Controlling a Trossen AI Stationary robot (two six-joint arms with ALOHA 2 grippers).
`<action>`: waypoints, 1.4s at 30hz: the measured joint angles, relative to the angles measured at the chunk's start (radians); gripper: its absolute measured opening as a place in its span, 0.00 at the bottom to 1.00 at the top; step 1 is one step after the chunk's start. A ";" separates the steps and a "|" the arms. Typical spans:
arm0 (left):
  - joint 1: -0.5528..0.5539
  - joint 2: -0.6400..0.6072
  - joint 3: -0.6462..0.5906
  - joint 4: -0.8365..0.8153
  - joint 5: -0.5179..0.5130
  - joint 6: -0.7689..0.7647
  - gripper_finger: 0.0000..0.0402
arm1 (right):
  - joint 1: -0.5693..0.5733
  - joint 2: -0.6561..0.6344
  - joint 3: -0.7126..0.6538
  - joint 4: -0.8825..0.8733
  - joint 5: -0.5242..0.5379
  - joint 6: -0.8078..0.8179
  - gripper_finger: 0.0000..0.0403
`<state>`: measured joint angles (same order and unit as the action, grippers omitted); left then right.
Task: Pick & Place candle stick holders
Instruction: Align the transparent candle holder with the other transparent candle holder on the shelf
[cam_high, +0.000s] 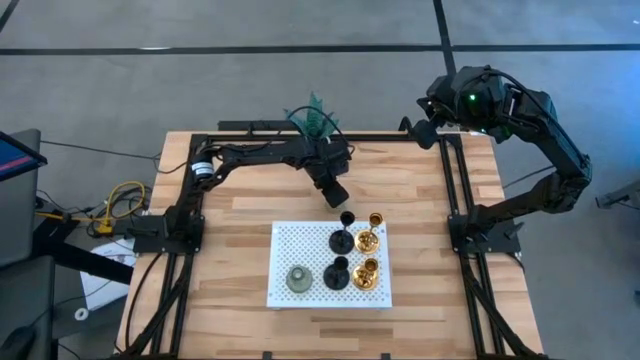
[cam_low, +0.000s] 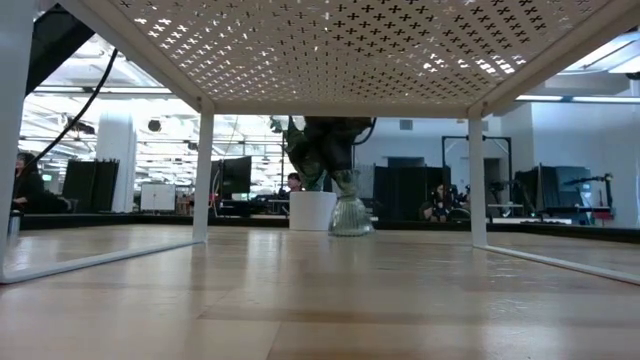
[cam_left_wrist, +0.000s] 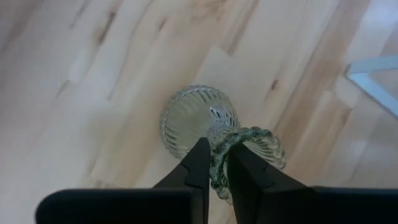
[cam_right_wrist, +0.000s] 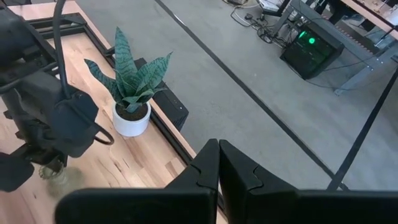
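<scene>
My left gripper (cam_left_wrist: 214, 180) is clenched on the rim of a grey-green glass holder (cam_left_wrist: 205, 121); the two fingers (cam_left_wrist: 198, 168) pinch its twisted, rope-like edge between them. The holder is squat and bell-shaped, with ribbed clear walls, and it stands on the bare wood of the desk (cam_high: 250, 210), just beyond the far edge of the white rack (cam_high: 290, 240). From table height its bell (cam_low: 350, 215) shows touching the boards, right beside the white pot (cam_low: 312, 211) of the plant (cam_high: 313, 115).

On the perforated top of the rack stand five more holders: a second grey-green one (cam_high: 298, 279) near the left front, two black ones (cam_high: 340, 272) (cam_high: 343, 233) in the middle, and two shiny gold ones (cam_high: 366, 272) (cam_high: 370, 234) to their right. The gold and black ones are close together, the far black one just beside my gripper.

Further back, the spiky green plant sits at the desk's far edge, near my left wrist.

My right gripper (cam_right_wrist: 217, 165) is clenched on nothing, raised beyond the far right corner of the desk, over the grey floor (cam_right_wrist: 261, 81).
</scene>
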<state>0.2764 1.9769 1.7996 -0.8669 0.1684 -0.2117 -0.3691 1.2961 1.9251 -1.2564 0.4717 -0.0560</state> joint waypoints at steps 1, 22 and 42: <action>0.000 -0.007 0.000 -0.006 -0.007 0.001 0.08 | 0.000 0.000 0.000 0.000 0.000 0.000 0.00; 0.001 -0.457 0.002 -0.152 -0.273 -0.092 0.08 | 0.000 0.000 0.000 0.014 0.000 0.004 0.00; -0.122 -0.582 0.175 -0.391 -0.198 -0.327 0.08 | 0.000 0.000 0.000 0.024 0.000 0.004 0.00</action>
<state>0.1546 1.3952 1.9750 -1.2580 -0.0293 -0.5388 -0.3695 1.2960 1.9251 -1.2327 0.4721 -0.0521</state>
